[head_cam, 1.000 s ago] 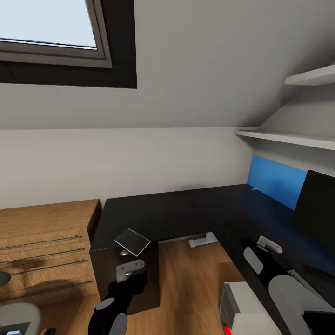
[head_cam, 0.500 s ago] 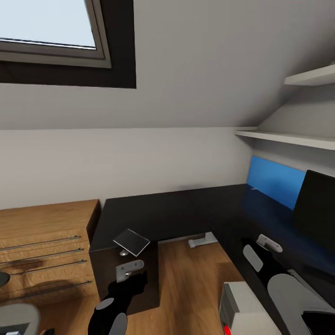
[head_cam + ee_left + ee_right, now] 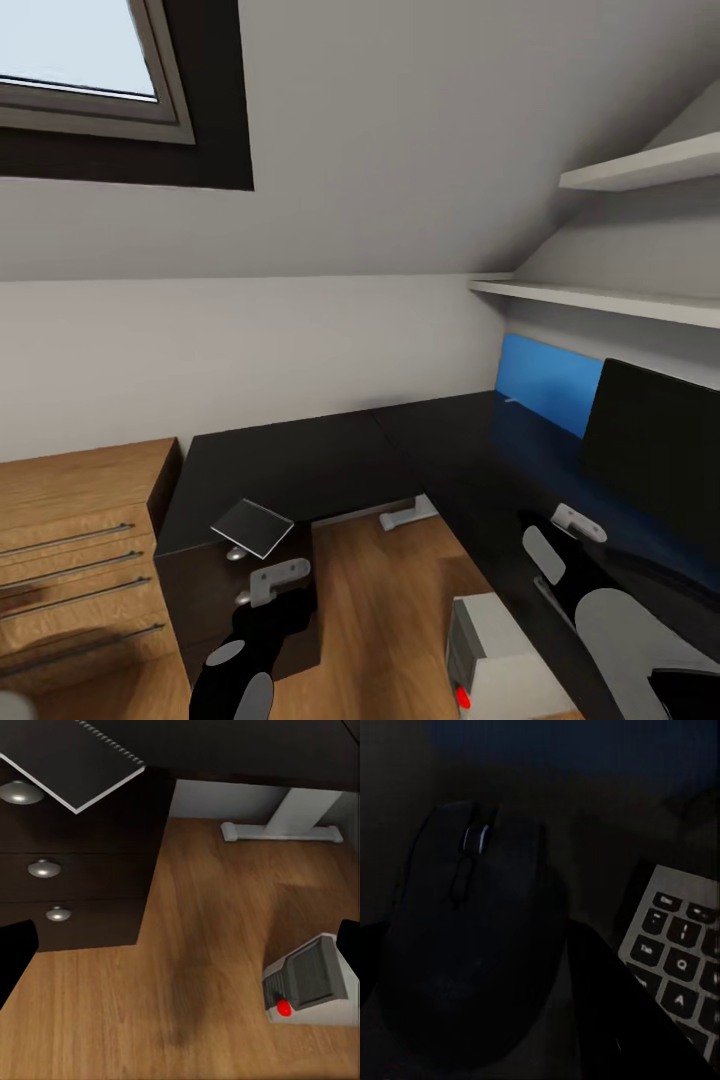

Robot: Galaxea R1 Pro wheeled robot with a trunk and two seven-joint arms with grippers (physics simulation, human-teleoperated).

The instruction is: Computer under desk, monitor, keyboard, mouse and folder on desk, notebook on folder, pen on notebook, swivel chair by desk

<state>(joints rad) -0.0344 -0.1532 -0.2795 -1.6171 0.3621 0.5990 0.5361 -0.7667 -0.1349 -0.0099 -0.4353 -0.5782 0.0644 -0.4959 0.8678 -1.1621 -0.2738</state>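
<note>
The black L-shaped desk (image 3: 330, 455) runs along the wall and to the right. On its right wing the monitor (image 3: 650, 450) stands in front of the upright blue panel (image 3: 545, 385), with a pale stick, perhaps the pen (image 3: 511, 400), at the panel's foot. The grey notebook (image 3: 252, 527) (image 3: 75, 757) lies on the desk corner over the drawers. My right gripper (image 3: 575, 525) hovers over the desk, shut on the black mouse (image 3: 472, 945), beside the keyboard (image 3: 682, 967). My left gripper (image 3: 275, 585) (image 3: 180, 952) hangs open above the floor. The white computer (image 3: 495, 655) (image 3: 311, 982) stands beside the desk.
A low light-wood cabinet (image 3: 70, 540) stands left of the desk's drawer unit (image 3: 67, 870). The desk's white leg (image 3: 405, 515) (image 3: 289, 817) rests on the wood floor (image 3: 380, 610). Two wall shelves (image 3: 600, 300) hang above the right wing.
The head camera has turned to the right, so the whole picture has shifted left. Both arms keep the same stance in the view.
</note>
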